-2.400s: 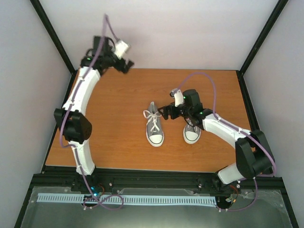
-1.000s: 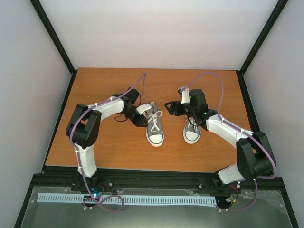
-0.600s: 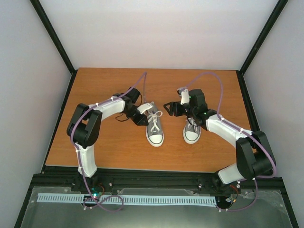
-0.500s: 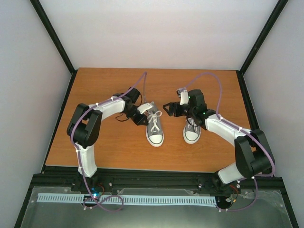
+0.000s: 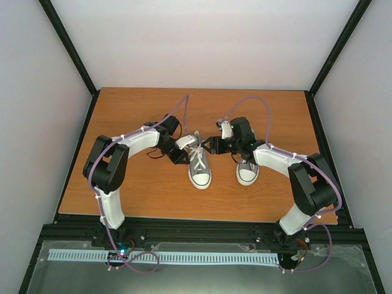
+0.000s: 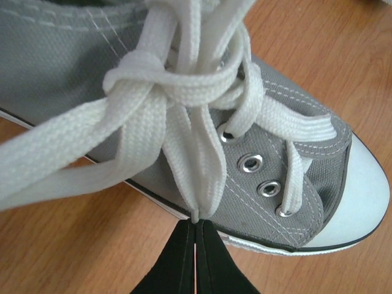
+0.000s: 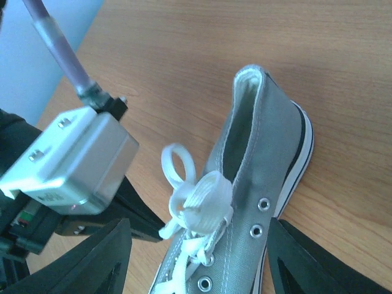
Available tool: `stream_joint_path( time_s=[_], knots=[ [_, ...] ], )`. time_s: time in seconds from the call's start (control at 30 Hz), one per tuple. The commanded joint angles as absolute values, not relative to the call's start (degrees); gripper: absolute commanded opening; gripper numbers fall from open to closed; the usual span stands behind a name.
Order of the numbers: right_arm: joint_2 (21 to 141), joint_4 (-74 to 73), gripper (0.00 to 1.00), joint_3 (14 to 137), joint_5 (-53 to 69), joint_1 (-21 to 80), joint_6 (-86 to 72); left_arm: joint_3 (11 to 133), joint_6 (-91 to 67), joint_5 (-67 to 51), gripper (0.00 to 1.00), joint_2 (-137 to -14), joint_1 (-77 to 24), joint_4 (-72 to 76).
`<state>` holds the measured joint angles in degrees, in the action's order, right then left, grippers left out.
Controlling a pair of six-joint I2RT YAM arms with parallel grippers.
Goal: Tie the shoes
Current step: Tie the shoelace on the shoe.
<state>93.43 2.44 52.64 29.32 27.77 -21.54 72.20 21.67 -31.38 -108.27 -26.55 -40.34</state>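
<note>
Two small grey canvas sneakers with white rubber toe caps, white soles and white laces stand side by side near the middle of the orange-brown wooden table, toes toward the arm bases, a gap between them. The left sneaker has its flat white lace gathered in a knot over the tongue, with loops spilling off either side. The left gripper sits low at that shoe's outer flank, its black fingertips pressed together on the bottom end of one hanging loop, just above the white sole. The right gripper hangs over the same shoe from the other side, its two black fingers spread wide apart with the knot showing between them, holding nothing. From above, the right arm lies across the heel of the right sneaker, so only its toe half shows and I cannot tell how its lace lies
</note>
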Motion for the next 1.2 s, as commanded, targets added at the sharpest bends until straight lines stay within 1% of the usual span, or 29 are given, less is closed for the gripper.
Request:
stream_joint_path(
  time_s=[0.0,0.1,0.57,0.7,0.77,0.87,0.97,1.03,1.17],
  knots=[
    [94.48,3.82,0.61,54.65,29.84,28.2,-22.41,71.6,23.61,-32.39,0.01,-106.8,-27.25,-41.66],
    [95.36,4.14,0.59,54.96,29.23,28.26,-22.57,71.34,24.16,-32.23,0.01,-106.57,-27.25,-42.1],
    [100.47,4.36,0.59,60.23,30.52,29.5,-21.89,70.88,25.02,-31.42,0.01,-106.68,-27.25,-42.53],
    [102.29,4.12,0.55,61.34,30.49,30.05,-21.88,70.89,25.17,-31.82,0.01,-106.79,-27.25,-42.71],
    [102.91,4.22,0.51,61.64,30.43,30.06,-21.88,70.61,25.17,-31.82,0.01,-106.71,-27.25,-42.76],
    [103.58,3.98,0.38,62.19,29.95,30.08,-21.94,70.72,25.35,-31.84,0.06,-106.21,-27.25,-43.0],
    [103.84,3.57,0.23,62.44,29.52,30.06,-21.86,71.82,25.9,-30.62,0.18,-104.65,-27.25,-44.04],
    [103.59,3.07,0.15,62.49,28.83,30.07,-21.9,73.15,26.36,-29.29,0.26,-103.23,-27.25,-45.56],
    [103.37,3.01,0.07,62.25,28.95,30.06,-22.91,78.9,27.15,-30.0,0.39,-101.39,-27.25,-51.89]
  ],
)
